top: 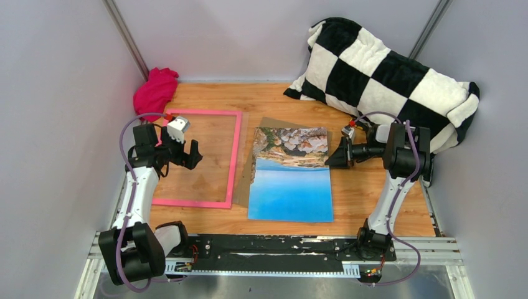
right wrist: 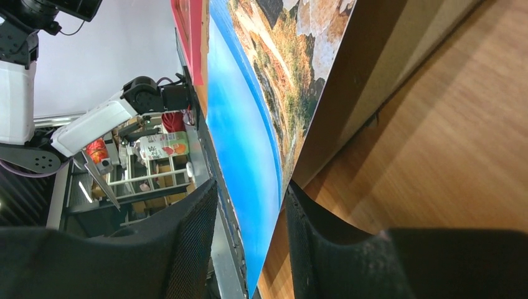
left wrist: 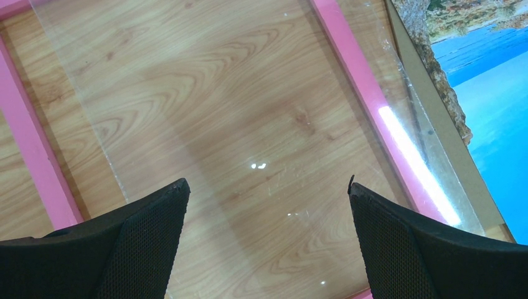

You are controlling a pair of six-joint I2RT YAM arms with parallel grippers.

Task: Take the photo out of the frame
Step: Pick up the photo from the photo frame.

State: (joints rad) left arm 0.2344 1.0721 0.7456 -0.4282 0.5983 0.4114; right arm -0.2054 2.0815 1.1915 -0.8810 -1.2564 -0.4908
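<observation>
The photo (top: 291, 180) of sea, sky and rocks lies face up in the middle of the table on a brown board (top: 269, 122). The pink frame (top: 235, 156) lies flat to its left, with the table wood showing through a clear sheet (left wrist: 218, 93). My left gripper (top: 190, 156) hovers open and empty over the frame's inside (left wrist: 268, 193). My right gripper (top: 333, 156) is at the photo's right edge. In the right wrist view the photo's edge (right wrist: 249, 137) stands between my open fingers (right wrist: 252, 193), raised off the board (right wrist: 373, 75).
A black-and-white checkered cushion (top: 386, 75) fills the back right corner. A magenta cloth (top: 155, 90) lies in the back left corner. White walls close in on the left, right and back. The clear sheet sticks out past the frame's right border (left wrist: 367, 93).
</observation>
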